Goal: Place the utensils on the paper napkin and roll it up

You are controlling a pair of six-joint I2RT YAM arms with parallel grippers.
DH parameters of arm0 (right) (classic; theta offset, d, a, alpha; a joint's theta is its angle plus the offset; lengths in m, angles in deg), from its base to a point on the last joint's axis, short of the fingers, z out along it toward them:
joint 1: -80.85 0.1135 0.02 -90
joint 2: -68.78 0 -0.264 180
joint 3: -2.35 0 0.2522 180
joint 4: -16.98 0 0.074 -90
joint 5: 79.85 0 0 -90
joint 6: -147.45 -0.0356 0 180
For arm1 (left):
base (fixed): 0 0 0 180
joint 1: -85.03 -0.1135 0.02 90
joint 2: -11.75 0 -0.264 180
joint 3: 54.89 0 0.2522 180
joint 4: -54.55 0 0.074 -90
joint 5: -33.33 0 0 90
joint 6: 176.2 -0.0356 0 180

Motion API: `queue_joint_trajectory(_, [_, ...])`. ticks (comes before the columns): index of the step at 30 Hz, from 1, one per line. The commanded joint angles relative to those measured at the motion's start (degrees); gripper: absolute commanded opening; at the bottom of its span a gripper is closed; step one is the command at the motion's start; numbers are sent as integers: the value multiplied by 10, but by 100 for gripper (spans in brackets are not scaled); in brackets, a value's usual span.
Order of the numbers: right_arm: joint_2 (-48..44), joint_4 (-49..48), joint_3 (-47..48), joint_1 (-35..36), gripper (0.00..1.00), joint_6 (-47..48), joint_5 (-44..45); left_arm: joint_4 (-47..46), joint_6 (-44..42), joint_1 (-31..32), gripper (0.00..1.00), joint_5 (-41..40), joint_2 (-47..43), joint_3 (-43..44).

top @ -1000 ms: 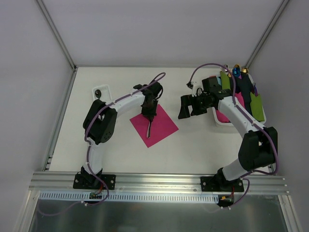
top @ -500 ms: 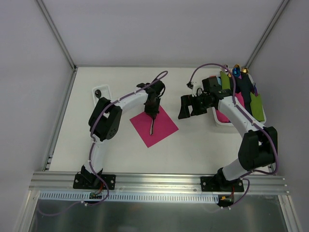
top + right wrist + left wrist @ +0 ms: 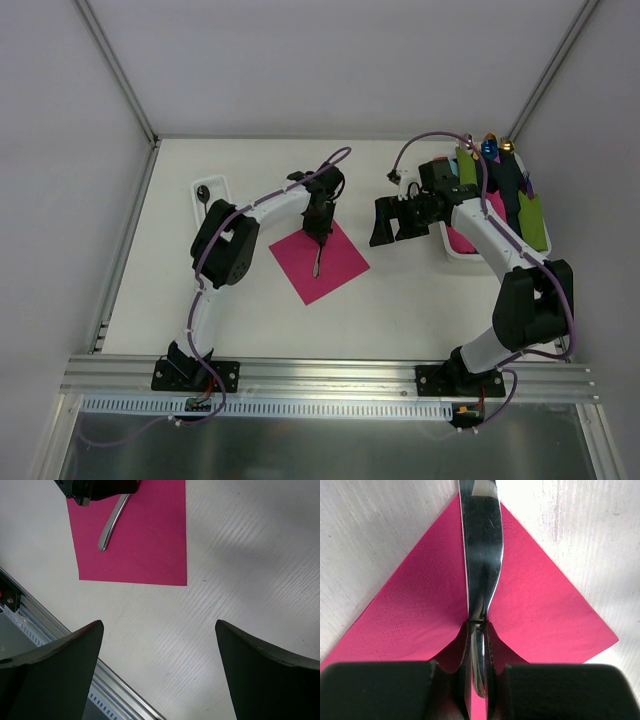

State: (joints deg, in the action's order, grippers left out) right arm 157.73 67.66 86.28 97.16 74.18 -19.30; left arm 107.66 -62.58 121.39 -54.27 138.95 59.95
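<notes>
The magenta-pink paper napkin lies flat on the table as a diamond. My left gripper is over its far corner, shut on the end of a dark, shiny knife-like utensil that points toward the near edge, low over the napkin. In the left wrist view the jaws pinch the knife above the napkin. My right gripper is open and empty, above the table right of the napkin. The right wrist view shows the napkin and knife beyond its gripper.
A narrow white tray at the far left holds another dark utensil. A white bin at the far right holds green, blue and black rolled napkins and pink sheets. Metal rail along the near edge.
My left gripper has shifted a little to the right with the knife, bringing it nearer the napkin's middle. The right arm has not moved.
</notes>
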Motion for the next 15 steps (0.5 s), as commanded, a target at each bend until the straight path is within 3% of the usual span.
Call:
queue_joint_trajectory(1, [2, 8, 22, -4, 99, -3, -11, 5, -4, -2, 0, 8, 6, 19])
queue_joint_trajectory(9, [6, 7, 22, -6, 99, -3, -13, 5, 0, -3, 0, 15, 23, 18])
queue_joint_trajectory(15, [8, 8, 22, -7, 99, -4, -14, 5, 6, -3, 8, 8, 23, 13])
